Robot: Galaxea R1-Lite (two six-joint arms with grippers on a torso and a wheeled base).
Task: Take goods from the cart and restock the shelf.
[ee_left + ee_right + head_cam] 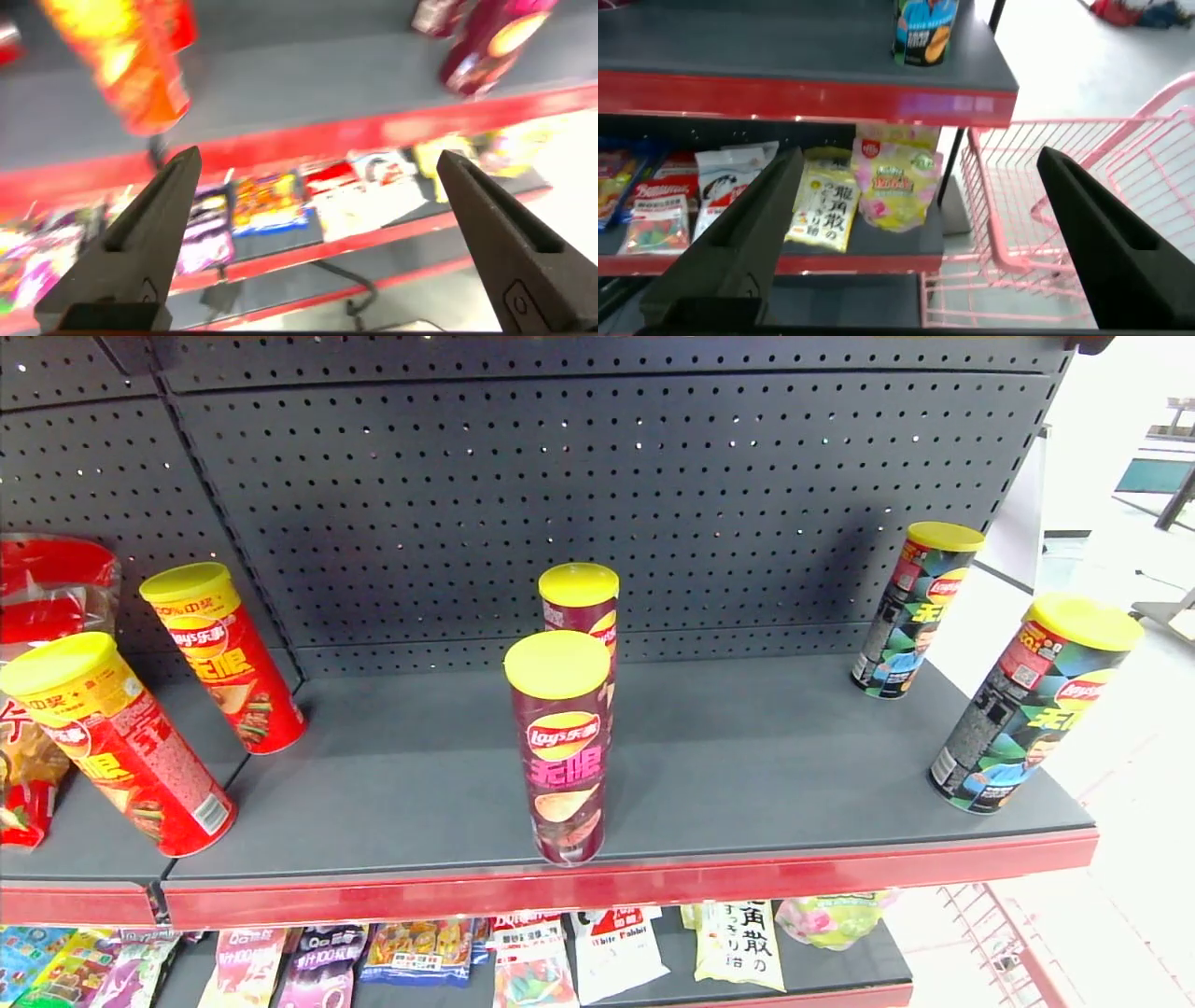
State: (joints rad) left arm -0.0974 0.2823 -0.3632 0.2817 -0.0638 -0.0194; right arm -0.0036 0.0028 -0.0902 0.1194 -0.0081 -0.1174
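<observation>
**Reader:** Fig. 1. Where do the goods stand, and why in pairs?

**Robot:** They stand on the upper shelf [747,756] as three pairs of chip canisters, one behind the other in each pair. The front maroon canister [560,747] is at centre by the red lip. The rear maroon canister [579,602] is at 12 o'clock of it, near the pegboard. The red pair [117,742] lies toward 9 o'clock and the dark pair [1032,705] toward 3 o'clock. I judge that each flavour keeps its own file from front to back, so the bare stretches between files are the places to restock.

**Reader:** Which way do they point?

**Robot:** Every long axis is upright, with the base on the shelf and the yellow lid at 12 o'clock. In the head view the red pair leans toward 11 and the dark pair toward 1. I take that for the lens, not a true tilt. The labels face the aisle, presumably for the shopper.

**Reader:** And your pincers?

**Robot:** My left pincer [320,159] has its jaws spread wide with nothing between them, and it faces the shelf's red edge. My right pincer [920,154] is equally wide and empty. It is held low before the snack packets [822,201], with the pink cart [1018,122] just beside them. In the head view the cart sits at about 4 o'clock. I judge both pincers are open because nothing is left to pick from that cart.
</observation>
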